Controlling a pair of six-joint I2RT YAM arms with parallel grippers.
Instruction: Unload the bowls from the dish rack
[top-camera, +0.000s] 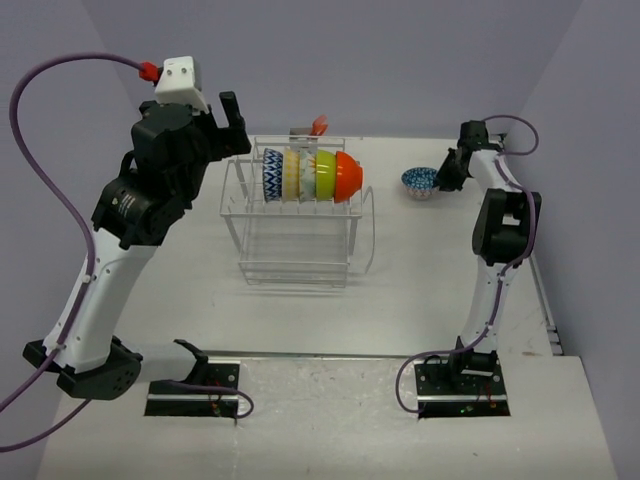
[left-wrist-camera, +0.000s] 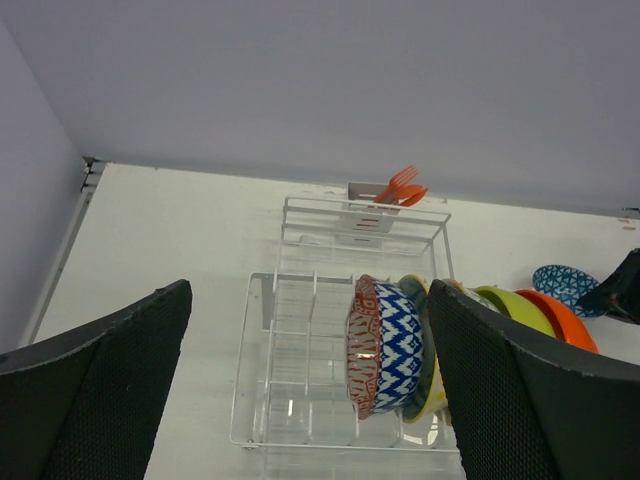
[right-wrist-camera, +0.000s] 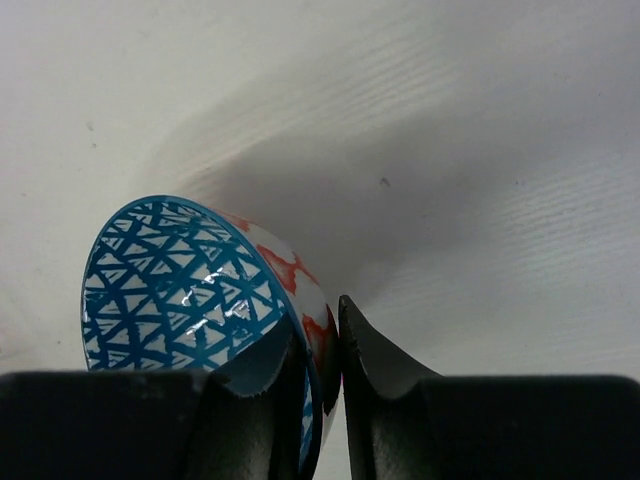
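Observation:
The white wire dish rack (top-camera: 296, 235) stands mid-table. Five bowls stand on edge in its top slots: blue-patterned (top-camera: 272, 175), yellowish (top-camera: 291, 175), pale floral (top-camera: 306, 174), lime green (top-camera: 325, 175) and orange (top-camera: 348, 177). My left gripper (top-camera: 222, 125) is open and empty, held high to the left of the rack. In its wrist view (left-wrist-camera: 310, 298) the rack (left-wrist-camera: 300, 380) and blue-patterned bowl (left-wrist-camera: 395, 345) lie below it. My right gripper (top-camera: 443, 176) is shut on the rim of a white bowl with red zigzag outside and blue lattice inside (top-camera: 419, 182), at the far right, low over the table. The fingers pinch its wall in the wrist view (right-wrist-camera: 325, 335), where the bowl (right-wrist-camera: 180, 285) is tilted.
An orange fork (top-camera: 319, 124) stands in a small holder at the back of the rack and shows in the left wrist view (left-wrist-camera: 398, 186). Purple walls close the table at the back and sides. The table's right edge (top-camera: 545, 300) runs beside the right arm.

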